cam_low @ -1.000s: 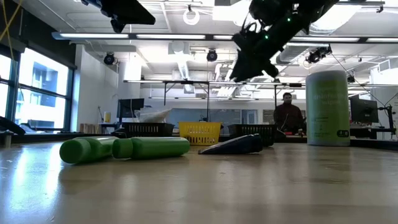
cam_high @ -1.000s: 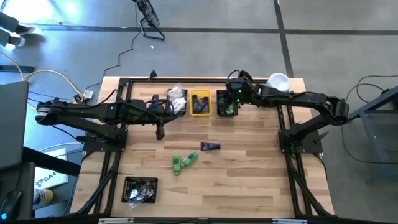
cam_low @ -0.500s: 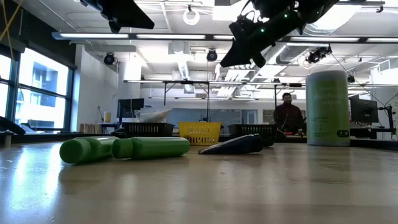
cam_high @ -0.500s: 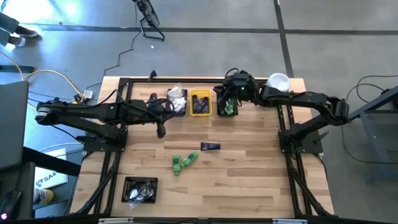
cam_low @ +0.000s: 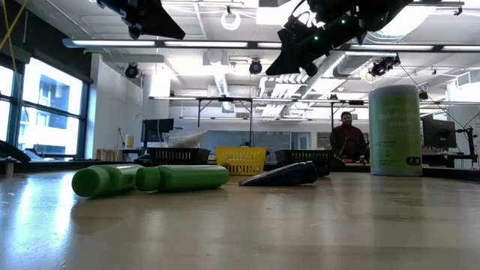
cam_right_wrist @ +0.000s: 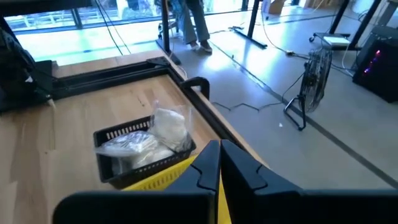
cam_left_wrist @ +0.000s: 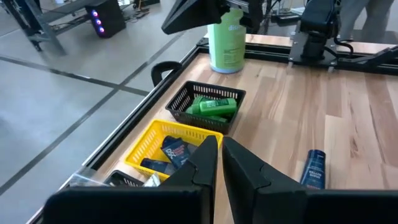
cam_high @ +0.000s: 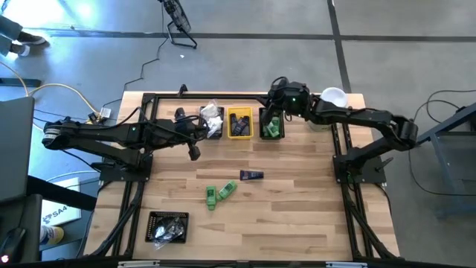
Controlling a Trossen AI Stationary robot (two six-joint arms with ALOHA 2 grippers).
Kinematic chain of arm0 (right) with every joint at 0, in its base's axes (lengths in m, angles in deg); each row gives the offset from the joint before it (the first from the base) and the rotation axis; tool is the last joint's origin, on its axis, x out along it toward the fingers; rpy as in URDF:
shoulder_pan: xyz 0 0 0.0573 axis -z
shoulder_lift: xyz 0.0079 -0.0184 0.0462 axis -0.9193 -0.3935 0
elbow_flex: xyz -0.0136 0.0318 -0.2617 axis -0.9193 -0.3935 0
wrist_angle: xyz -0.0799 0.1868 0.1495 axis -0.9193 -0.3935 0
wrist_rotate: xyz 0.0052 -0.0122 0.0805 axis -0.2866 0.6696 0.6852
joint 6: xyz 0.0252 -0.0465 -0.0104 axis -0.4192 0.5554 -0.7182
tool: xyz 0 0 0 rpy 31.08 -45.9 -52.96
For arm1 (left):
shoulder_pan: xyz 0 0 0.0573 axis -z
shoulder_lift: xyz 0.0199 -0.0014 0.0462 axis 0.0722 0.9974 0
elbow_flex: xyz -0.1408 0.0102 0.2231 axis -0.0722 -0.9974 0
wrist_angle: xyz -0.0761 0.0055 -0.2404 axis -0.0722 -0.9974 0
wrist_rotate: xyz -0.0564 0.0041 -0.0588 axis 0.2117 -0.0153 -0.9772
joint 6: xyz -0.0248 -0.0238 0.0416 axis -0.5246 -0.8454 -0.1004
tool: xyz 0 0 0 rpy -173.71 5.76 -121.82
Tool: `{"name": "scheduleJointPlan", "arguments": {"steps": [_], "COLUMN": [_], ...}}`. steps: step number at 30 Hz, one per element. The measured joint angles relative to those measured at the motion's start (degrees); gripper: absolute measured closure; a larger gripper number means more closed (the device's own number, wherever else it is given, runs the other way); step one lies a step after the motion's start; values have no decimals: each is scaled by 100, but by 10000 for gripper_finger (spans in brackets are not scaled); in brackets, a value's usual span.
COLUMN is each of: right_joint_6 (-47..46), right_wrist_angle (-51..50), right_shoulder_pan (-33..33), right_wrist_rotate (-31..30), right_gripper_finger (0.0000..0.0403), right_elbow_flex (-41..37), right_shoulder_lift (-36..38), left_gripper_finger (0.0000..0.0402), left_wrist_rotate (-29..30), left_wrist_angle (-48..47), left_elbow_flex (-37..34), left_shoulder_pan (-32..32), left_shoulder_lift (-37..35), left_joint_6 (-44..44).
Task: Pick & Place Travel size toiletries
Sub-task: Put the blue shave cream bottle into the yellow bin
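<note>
Right tool [cam_high: 276,83] shut and empty above the far black mesh bin [cam_high: 271,125] holding bright green little bottles [cam_high: 271,128], left tool [cam_high: 195,154] shut, empty, waiting left.

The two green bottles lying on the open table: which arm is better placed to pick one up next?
Probably the left. Its pincer is shut and empty, nearer the green bottles. The right pincer, also shut and empty, hangs by the far black bin.
</note>
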Motion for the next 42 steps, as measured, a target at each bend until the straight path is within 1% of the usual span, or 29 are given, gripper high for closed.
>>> {"name": "scheduleJointPlan", "arguments": {"steps": [4,8,11,15,18,23,25,29,35,39,42], "right_joint_6": [62,52,76,73,60,14,-10,-138,-81,93,109], "right_wrist_angle": [97,190,418,809,1012,1339,1426,1462,1484,1525,1519], "right_shoulder_pan": [207,361,465,643,776,1035,1123,1249,1350,1520,1727], "right_wrist_rotate": [294,441,457,452,450,446,443,400,456,505,844], "right_gripper_finger": [398,399,399,399,399,399,399,399,399,399,399], "right_elbow_flex": [0,0,0,0,0,0,1,0,0,0,0], "right_shoulder_lift": [0,-2,-2,-2,-2,-2,-2,-2,-2,-2,-4], "left_gripper_finger": [383,383,383,383,383,383,383,383,383,383,383], "left_wrist_rotate": [103,640,1310,2561,3355,4163,4332,4480,4568,4318,3901], "left_wrist_angle": [0,2,2,7,3,4,4,4,14,23,39], "left_elbow_flex": [0,-1,-2,-2,-2,-2,-2,-2,-2,-2,-2], "left_shoulder_pan": [0,0,0,0,0,0,0,0,0,2,2], "left_shoulder_lift": [0,0,0,0,0,2,2,2,2,2,2], "left_joint_6": [0,-3,-2,-4,37,551,620,866,795,527,129]}}
